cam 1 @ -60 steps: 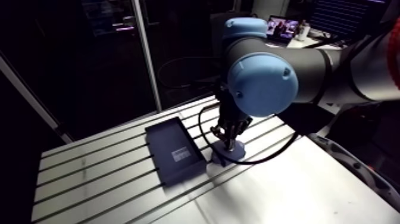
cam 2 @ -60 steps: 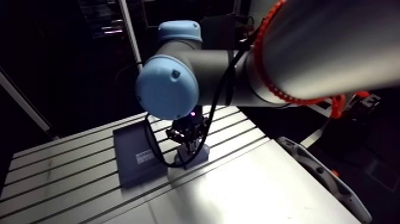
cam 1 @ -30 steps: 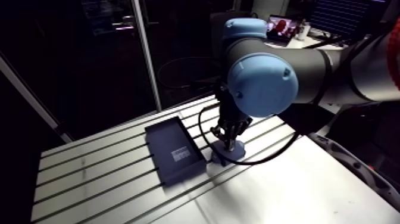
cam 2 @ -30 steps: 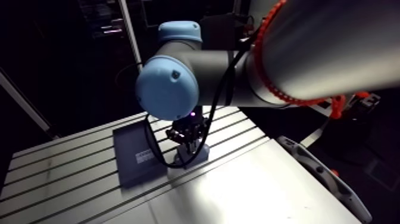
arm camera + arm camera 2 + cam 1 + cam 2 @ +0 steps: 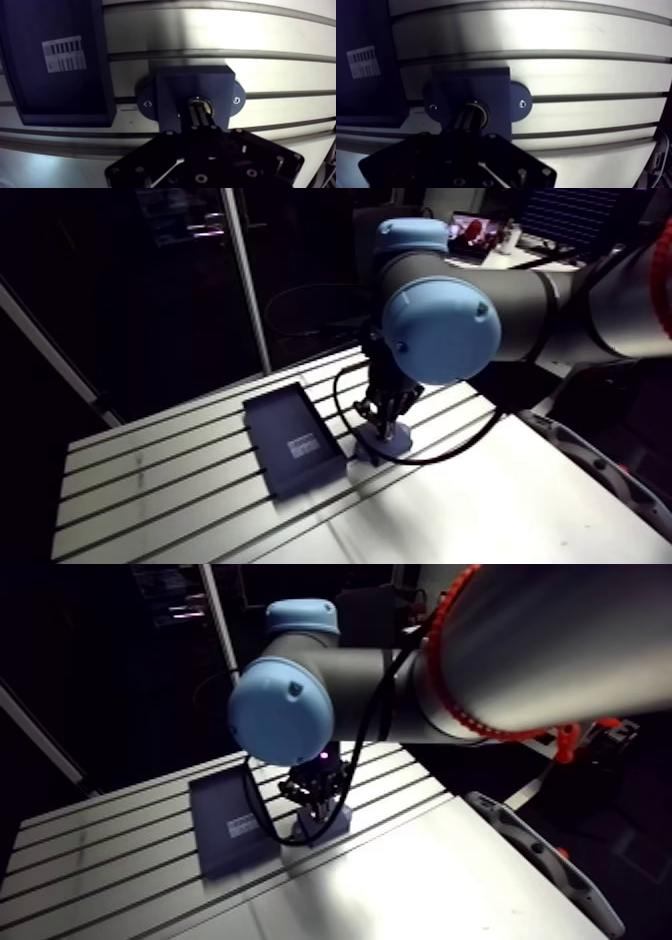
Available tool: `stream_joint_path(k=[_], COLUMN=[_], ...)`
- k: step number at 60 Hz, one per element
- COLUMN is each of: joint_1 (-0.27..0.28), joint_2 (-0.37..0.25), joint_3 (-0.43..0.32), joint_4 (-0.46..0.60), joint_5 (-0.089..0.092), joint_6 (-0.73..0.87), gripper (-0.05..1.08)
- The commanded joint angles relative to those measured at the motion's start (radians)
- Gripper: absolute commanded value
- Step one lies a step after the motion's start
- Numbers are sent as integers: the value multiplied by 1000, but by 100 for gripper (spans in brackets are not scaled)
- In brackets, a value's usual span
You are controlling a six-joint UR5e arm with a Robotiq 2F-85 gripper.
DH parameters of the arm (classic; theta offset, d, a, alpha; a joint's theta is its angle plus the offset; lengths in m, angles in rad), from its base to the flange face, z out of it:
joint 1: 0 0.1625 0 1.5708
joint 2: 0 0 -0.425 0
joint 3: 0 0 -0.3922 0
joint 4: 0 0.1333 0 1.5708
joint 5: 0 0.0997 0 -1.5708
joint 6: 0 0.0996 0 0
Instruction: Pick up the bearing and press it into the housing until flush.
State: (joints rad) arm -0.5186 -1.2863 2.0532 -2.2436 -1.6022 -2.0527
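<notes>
Two fingers (image 5: 194, 118) of the gripper (image 5: 199, 109) are held together, tips set straight down on the bearing (image 5: 205, 104), which is seated in the bore of the housing (image 5: 172, 95) directly beneath; flushness cannot be judged. Beside the housing a dark tray (image 5: 30, 100) is seen, holding only a label (image 5: 64, 54).

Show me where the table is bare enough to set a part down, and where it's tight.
Bare: the slotted table beyond the dark tray, away from the arm, and the smooth stretch past the housing on its other side. Tight: the narrow strip between tray and housing, with the gripper down over the housing.
</notes>
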Motion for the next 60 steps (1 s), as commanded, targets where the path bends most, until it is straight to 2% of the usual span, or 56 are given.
stream_joint_path(k=[1,60], joint_1=[0,0], joint_2=[0,2], joint_3=[0,-3], joint_4=[-1,0], joint_5=[0,-2], joint_6=[-1,-4], gripper=[96,96])
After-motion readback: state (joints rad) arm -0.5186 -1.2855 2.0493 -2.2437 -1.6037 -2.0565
